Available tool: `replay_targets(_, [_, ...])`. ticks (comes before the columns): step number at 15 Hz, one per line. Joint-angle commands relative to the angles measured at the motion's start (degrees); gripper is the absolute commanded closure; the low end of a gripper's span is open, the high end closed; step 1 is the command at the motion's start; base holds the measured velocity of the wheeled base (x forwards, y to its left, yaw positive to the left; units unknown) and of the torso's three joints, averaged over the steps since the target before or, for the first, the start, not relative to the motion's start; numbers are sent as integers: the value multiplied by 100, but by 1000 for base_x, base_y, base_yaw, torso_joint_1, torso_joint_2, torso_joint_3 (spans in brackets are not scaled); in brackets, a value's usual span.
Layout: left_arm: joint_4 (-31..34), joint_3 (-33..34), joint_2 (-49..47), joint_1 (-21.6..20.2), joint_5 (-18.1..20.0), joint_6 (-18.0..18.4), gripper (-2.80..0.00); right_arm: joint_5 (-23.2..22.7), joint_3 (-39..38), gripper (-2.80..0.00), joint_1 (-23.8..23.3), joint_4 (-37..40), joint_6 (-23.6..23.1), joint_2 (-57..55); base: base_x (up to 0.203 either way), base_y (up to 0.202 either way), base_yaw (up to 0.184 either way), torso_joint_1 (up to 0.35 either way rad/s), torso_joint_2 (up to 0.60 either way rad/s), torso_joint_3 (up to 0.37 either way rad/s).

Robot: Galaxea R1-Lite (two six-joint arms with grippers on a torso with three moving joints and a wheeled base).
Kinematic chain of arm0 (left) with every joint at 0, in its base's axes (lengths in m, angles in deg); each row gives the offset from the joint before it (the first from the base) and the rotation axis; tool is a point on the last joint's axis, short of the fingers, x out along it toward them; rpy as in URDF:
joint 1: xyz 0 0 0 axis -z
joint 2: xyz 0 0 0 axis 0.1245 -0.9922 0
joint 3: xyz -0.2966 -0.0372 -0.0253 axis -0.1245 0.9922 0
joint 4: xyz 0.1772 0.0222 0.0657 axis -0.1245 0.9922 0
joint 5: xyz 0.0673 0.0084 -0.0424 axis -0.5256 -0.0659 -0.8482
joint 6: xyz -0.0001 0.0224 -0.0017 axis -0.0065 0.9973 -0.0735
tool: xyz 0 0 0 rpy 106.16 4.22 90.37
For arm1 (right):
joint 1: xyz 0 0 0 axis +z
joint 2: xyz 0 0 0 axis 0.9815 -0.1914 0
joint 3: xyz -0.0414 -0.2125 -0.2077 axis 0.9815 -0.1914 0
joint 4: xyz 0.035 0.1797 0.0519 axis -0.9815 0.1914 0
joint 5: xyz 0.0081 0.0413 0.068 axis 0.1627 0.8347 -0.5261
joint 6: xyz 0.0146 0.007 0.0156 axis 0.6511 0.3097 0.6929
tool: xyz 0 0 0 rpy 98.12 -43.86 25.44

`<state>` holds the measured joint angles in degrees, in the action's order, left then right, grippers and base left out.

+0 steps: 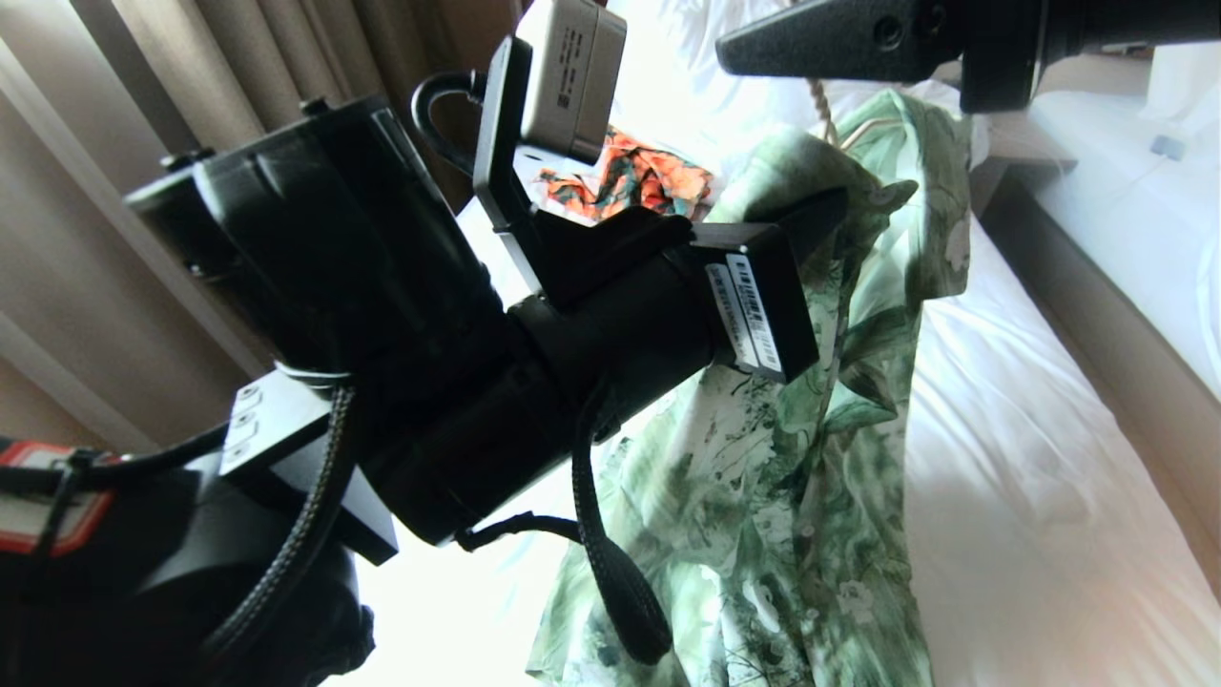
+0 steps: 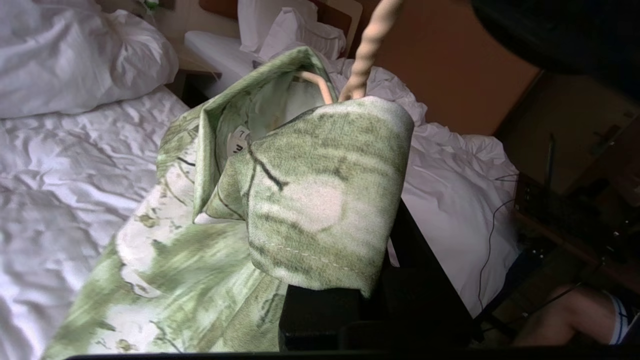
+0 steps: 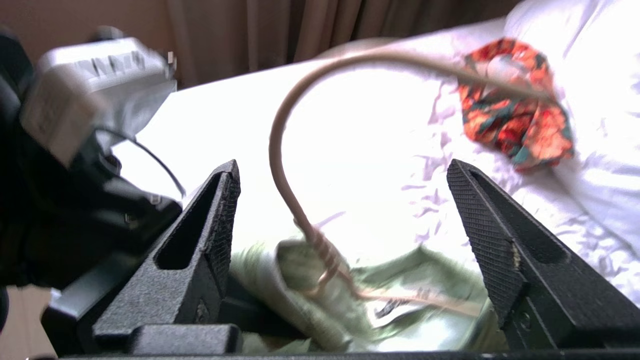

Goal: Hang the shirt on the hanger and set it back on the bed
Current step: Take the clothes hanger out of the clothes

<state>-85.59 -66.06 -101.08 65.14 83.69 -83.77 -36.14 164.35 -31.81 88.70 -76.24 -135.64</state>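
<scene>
The bed (image 1: 1030, 458) is filling the room's middle, its wrinkled white sheet running from six o'clock up toward twelve in the head view. A brown curtain (image 1: 238, 57) is hanging at about ten o'clock, and a second white bed (image 1: 1126, 239) is lying at two to three o'clock beyond a brown frame. An orange-and-green floral garment (image 1: 634, 179) is sitting on the sheet near twelve o'clock. In the left wrist view, bunched white bedding and a brown headboard (image 2: 450, 65) are showing behind the cloth, and a person's bare leg (image 2: 570, 315) is resting at about four o'clock.

The shirt (image 1: 792, 458) is hanging up off the sheet, its lower length trailing toward six o'clock. The hanger (image 3: 300, 165) is sitting inside its collar, with the twisted neck and curved hook rising out of the cloth.

The left gripper (image 1: 820, 215) is reaching in from eight o'clock across the head view, its arm filling the picture's centre. Its fingers are pressed together on a fold of the shirt near the collar, and cloth is draping over them.

The right gripper (image 3: 345, 215) is coming in at one o'clock, level across the top of the head view. Its fingers (image 3: 492, 235) are standing spread wide, one on either side of the hanger's hook, touching neither the wire nor the shirt.
</scene>
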Motion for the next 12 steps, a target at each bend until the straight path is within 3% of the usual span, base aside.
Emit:
replay_targets(1, [-34,148,-8,11,0,-7,0,-8,2,-280,4,-24,-10,-99,0,0,0,0,0,0])
replay_targets(11, [-26,101,-26,45,0,-7,0,0,-77,-280,83,179,9,-324,0,0,0,0,0,0])
replay_targets(12, [-26,101,-26,44,0,-7,0,0,-77,-31,83,187,9,-362,0,0,0,0,0,0])
